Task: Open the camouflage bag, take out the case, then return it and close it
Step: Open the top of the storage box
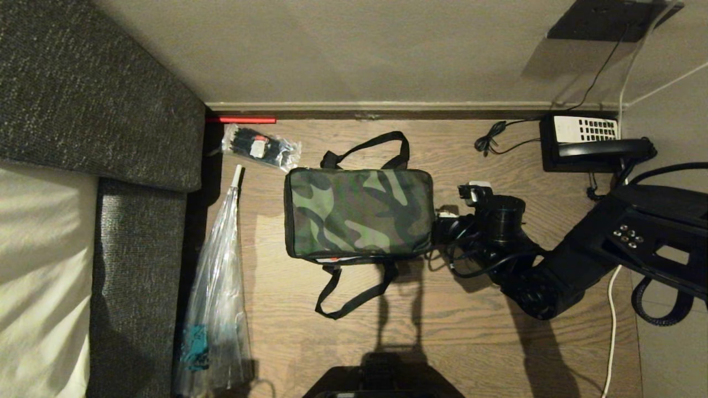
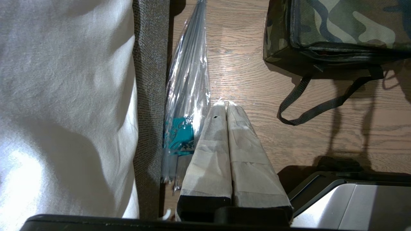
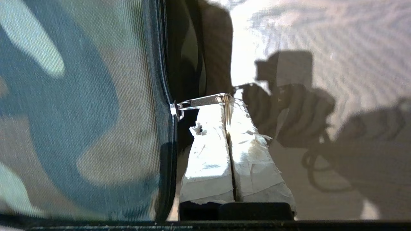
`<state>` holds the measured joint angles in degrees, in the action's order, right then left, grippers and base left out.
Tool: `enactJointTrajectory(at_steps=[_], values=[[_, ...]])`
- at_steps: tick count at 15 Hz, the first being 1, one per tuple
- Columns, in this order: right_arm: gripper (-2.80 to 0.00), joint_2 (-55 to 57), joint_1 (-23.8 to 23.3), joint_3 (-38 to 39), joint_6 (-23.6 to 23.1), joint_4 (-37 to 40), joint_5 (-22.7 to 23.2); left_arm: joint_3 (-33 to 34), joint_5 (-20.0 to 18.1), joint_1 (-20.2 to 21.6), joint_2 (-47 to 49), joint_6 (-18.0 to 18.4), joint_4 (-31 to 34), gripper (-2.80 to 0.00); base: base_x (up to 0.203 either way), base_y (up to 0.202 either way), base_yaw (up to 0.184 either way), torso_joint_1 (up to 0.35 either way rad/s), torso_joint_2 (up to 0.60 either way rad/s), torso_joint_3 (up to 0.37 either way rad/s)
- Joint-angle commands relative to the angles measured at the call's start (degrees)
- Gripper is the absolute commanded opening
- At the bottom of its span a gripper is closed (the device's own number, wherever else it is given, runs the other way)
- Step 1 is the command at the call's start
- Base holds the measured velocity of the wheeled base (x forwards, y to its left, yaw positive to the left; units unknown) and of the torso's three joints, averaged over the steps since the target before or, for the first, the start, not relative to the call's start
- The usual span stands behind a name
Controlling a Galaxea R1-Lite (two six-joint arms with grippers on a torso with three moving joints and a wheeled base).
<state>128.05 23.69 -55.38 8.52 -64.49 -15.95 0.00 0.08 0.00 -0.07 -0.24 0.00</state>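
The camouflage bag (image 1: 358,213) lies flat on the wooden floor, its lid down and black strap handles spread front and back. My right gripper (image 1: 442,216) is at the bag's right side, shut on the metal zipper pull (image 3: 202,101), which sticks out from the zipper at the lid's edge. In the right wrist view the taped fingers (image 3: 210,150) pinch the pull's end beside the camouflage bag (image 3: 80,109). The case is hidden. My left gripper (image 2: 223,104) hangs shut and empty above the floor's front left, away from the camouflage bag (image 2: 337,29).
A folded clear umbrella (image 1: 218,276) lies along the floor's left edge beside the grey sofa (image 1: 110,110). A clear packet of black cable ties (image 1: 260,146) sits at the back left. A black telephone (image 1: 594,143) with its cord stands at the back right, near the wall.
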Motion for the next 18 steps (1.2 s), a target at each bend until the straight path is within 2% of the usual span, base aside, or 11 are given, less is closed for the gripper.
enactJointTrajectory(at_steps=[1,18], values=[[-2.80,0.4,-0.4,-1.0,0.0,-0.4,0.0,0.0,0.0,0.0,0.1,0.0,0.0,-2.80,0.000,0.000,0.000,0.000,0.00,0.000],[-2.80,1.5,-0.6,-6.4,0.0,-0.3,0.5,0.1,0.0,0.0,0.1,0.0,0.0,-2.80,0.000,0.000,0.000,0.000,0.00,0.000]])
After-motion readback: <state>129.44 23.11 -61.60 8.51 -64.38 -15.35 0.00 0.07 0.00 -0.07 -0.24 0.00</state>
